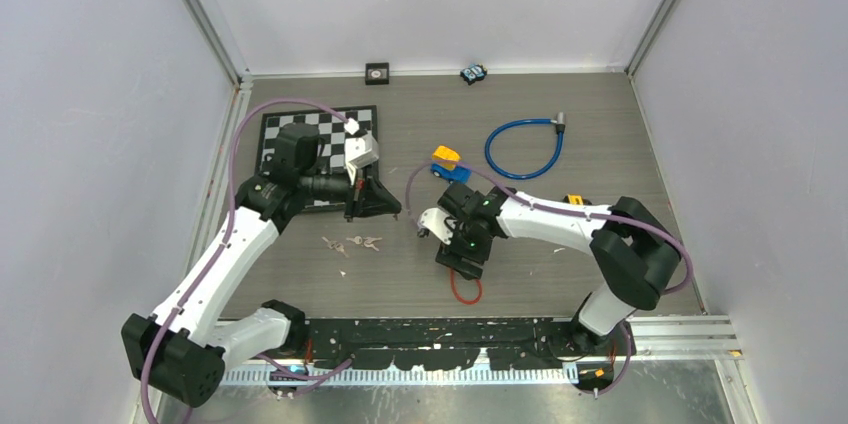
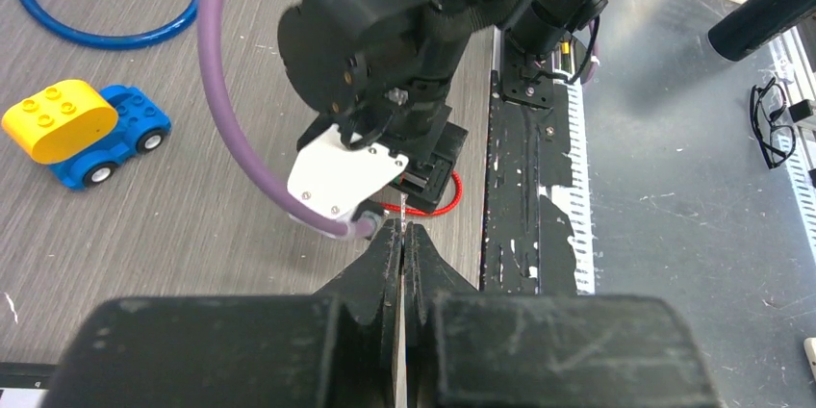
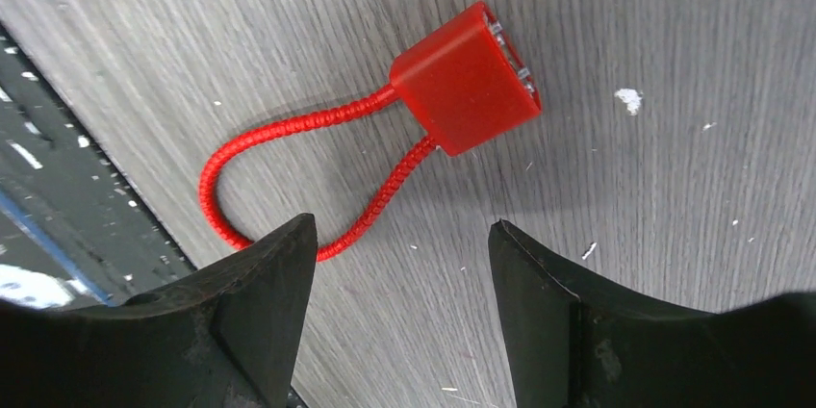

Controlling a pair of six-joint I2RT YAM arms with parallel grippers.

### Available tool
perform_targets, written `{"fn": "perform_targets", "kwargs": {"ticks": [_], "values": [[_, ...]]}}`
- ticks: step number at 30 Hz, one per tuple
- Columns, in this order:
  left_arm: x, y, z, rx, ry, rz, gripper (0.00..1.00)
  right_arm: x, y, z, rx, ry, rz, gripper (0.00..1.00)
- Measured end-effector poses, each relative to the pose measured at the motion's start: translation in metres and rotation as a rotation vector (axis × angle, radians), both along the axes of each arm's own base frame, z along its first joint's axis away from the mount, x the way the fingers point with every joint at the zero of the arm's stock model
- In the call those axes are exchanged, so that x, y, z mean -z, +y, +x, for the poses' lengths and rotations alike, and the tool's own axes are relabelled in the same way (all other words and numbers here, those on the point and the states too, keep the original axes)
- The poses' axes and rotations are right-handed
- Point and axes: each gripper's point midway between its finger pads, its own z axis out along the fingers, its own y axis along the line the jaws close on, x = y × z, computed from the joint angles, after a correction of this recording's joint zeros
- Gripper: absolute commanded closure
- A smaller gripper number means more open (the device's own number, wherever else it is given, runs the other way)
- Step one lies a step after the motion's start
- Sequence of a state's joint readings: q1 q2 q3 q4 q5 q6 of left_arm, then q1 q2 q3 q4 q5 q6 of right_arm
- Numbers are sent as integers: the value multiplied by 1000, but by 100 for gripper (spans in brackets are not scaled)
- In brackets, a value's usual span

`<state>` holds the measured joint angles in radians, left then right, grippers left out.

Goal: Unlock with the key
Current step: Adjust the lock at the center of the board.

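Note:
A red padlock [image 3: 467,76] with a red cable shackle [image 3: 279,172] lies flat on the grey table. My right gripper [image 3: 399,235] is open just above it, one finger on either side of the shackle's near end, touching nothing. In the top view the right gripper [image 1: 460,260] hides the lock body and only the cable [image 1: 465,291] shows. My left gripper [image 2: 402,231] is shut on a thin silver key [image 2: 401,210], whose blade sticks out of the tips toward the right gripper [image 2: 385,90]. In the top view the left gripper [image 1: 396,212] is left of the lock.
Loose keys [image 1: 352,242] lie on the table below the left gripper. A yellow and blue toy car [image 1: 447,164], a blue cable loop [image 1: 525,149] and a chessboard [image 1: 300,144] lie farther back. A black rail [image 1: 450,334] runs along the near edge.

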<state>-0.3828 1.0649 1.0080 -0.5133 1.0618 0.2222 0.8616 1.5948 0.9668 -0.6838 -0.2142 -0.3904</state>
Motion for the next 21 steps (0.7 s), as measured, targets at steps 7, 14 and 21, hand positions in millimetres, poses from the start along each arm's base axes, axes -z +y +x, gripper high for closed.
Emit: {"fn": "perform_targets", "kwargs": {"ticks": [7,14,21], "values": [[-1,1,-1,6,-19,1,100,18,-3,5,-35,-94,-104,36],[2,2,-4,12,-6,7,100,15,-9,15,-38,-169,-142,39],[3,2,-5,17,-14,10,100,12,-46,46,32,-227,-191,40]]}}
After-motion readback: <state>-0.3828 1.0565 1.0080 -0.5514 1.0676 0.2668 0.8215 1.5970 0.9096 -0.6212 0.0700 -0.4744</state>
